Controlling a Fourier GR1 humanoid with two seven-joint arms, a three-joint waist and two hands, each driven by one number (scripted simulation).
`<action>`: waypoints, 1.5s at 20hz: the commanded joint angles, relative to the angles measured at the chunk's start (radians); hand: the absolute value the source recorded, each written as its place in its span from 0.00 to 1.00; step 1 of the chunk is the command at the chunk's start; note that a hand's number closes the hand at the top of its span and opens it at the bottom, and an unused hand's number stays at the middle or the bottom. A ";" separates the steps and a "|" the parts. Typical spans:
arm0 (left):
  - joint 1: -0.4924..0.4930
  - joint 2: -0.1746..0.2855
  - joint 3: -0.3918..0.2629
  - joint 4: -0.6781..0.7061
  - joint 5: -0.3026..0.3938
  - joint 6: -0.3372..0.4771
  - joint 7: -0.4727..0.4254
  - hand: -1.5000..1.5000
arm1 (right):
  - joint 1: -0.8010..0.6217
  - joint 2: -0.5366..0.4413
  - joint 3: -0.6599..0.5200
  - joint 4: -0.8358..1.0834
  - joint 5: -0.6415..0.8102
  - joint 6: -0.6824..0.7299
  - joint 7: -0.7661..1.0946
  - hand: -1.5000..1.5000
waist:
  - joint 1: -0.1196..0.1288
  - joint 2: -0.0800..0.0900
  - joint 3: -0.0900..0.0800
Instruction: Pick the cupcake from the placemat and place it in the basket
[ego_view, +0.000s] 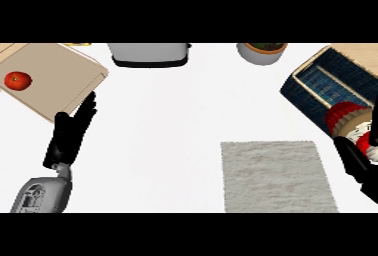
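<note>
Placemat: a grey rectangular placemat (273, 175) is lying on the white surface (177, 115) at the near right, with nothing sitting on it.
Right hand: the right hand (356, 162) is coming in at the right edge, just beyond the placemat's far right corner, and is grasping the cupcake with its dark fingers curling round it.
Left hand: the left hand (70, 132) is resting at the near left, released, its fingers pointing straight away toward the cutting board.
Cupcake: the cupcake (345, 117) is off the placemat and is being held tilted at the near end of the basket, its red pleated liner facing the basket. Whether it is touching the basket's rim cannot be told.
Basket: a dark blue woven basket (304, 100) is sitting at an angle at the far right.
Cutting board: a tan cutting board (55, 75) is lying at the far left, carrying a round red fruit (18, 80) near its left edge.
Far edge: a grey toaster (148, 54) and a potted plant (262, 52) are standing side by side, well apart.
</note>
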 joint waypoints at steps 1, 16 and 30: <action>-0.023 -0.009 0.006 0.026 0.005 0.001 -0.015 0.50 | -0.256 -0.184 -0.083 0.165 -0.048 0.021 0.130 1.00 | 0.006 0.006 0.000; -0.066 -0.022 -0.009 0.056 -0.022 0.006 -0.008 0.50 | -0.283 -0.726 -0.038 0.756 0.315 0.012 -0.436 1.00 | 0.031 0.023 0.005; -0.064 -0.029 -0.017 -0.010 -0.026 -0.004 0.037 0.50 | -0.286 -0.761 0.104 1.311 0.503 -0.280 -0.998 1.00 | 0.036 0.018 0.005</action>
